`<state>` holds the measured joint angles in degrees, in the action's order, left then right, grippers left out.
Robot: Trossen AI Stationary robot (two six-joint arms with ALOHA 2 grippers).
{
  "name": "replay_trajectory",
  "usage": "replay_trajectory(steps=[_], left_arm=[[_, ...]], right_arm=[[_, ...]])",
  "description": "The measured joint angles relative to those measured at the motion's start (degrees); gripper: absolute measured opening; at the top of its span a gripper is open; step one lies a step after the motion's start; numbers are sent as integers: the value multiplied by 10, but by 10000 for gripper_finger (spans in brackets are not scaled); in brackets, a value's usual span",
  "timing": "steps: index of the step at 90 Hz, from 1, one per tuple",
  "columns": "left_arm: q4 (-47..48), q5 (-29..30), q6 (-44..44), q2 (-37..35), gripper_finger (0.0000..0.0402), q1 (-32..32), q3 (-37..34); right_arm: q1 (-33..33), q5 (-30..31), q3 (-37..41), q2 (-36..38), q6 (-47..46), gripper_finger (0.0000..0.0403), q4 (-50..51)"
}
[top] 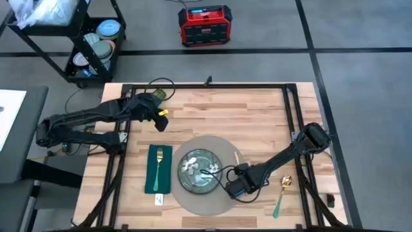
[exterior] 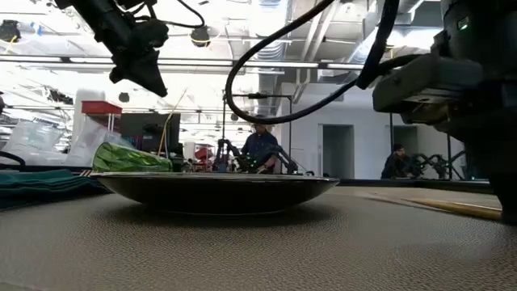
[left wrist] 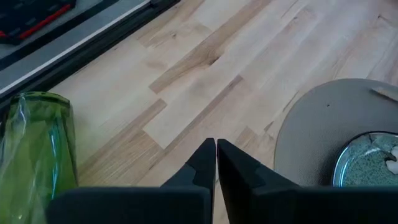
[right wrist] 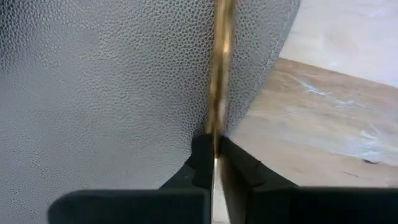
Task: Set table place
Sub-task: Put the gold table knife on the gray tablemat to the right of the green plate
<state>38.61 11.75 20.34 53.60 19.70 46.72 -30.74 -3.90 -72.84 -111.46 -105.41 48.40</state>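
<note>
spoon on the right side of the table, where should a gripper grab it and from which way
Grip the spoon at mid-handle, coming straight down from above with the fingers across the handle. It lies flat on the table, gold bowl toward the far edge, green handle toward the near edge, and the slim handle has bare wood on both sides.

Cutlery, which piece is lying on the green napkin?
The gold fork, left of the plate. The spoon lies on bare table; the right gripper pinches a third gold piece.

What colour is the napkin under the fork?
Dark green napkin, clearest in the high view.
</note>
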Motion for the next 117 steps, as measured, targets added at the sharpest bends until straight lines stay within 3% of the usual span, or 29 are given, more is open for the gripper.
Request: replay_trajectory(steps=[41, 71, 105, 117], left_arm=[[-21, 0, -2, 0, 0, 0, 0], [-21, 0, 4, 0, 0, 0, 0], [-21, 0, 101, 0, 0, -4, 0], [-21, -1, 109, 0, 0, -6, 0]], right_arm=[[7, 5, -22, 4, 98, 1, -10], [48, -63, -23, 5, 222, 0, -35], [74, -102, -23, 5, 194, 0, -68], [70, -78, -18, 6, 133, 0, -126]])
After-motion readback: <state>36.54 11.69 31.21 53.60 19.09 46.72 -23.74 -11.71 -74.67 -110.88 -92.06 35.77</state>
